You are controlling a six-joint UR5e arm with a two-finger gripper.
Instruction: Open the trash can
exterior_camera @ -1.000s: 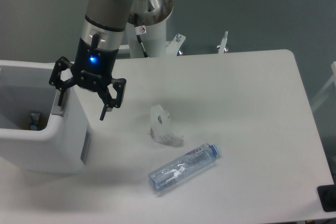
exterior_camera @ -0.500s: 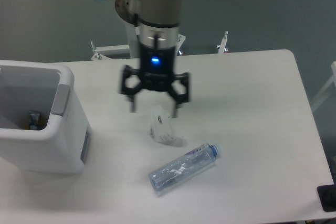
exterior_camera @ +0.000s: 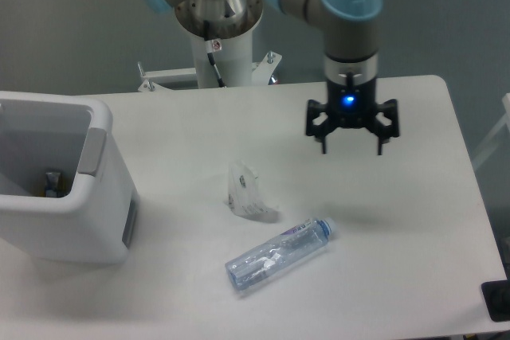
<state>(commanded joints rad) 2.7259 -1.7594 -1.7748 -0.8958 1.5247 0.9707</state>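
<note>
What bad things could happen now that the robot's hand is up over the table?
The open gripper hangs above the table; if it drops low while swinging, it might hit the bottle lying on its side, which would likely roll. It could also knock the small clear wrapper away. The trash can already looks open.

You see white table [exterior_camera: 239,117] on grey floor [exterior_camera: 72,29]. Clear plastic bottle [exterior_camera: 277,254] lies on side near front edge, cap toward right. Crumpled clear wrapper [exterior_camera: 244,192] just behind bottle, apart from it (contents unreadable). Dark object [exterior_camera: 496,301] at lower right frame corner.
</note>
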